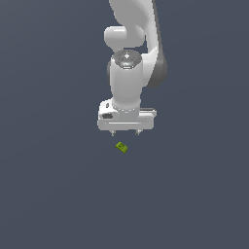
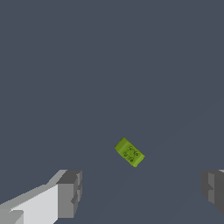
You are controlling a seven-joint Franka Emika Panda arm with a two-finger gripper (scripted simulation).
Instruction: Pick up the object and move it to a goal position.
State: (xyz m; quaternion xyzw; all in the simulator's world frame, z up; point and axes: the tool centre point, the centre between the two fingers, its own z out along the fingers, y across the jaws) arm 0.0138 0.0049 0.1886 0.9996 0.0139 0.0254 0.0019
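Note:
The object is a tiny yellow-green rectangular block [image 1: 121, 147] with a darker green mark on top, lying on the flat grey surface. In the exterior view it sits just in front of the white gripper [image 1: 125, 132], a little toward that view's left of the gripper's middle. In the wrist view the block [image 2: 129, 152] lies turned at an angle, on the floor beyond the two grey fingertips [image 2: 70, 193], apart from both. The gripper [image 2: 142, 192] is open wide and holds nothing.
The white Panda arm [image 1: 129, 58] rises behind the gripper in the exterior view. The plain dark grey floor [image 1: 53, 194] fills the rest of both views. No goal marker shows.

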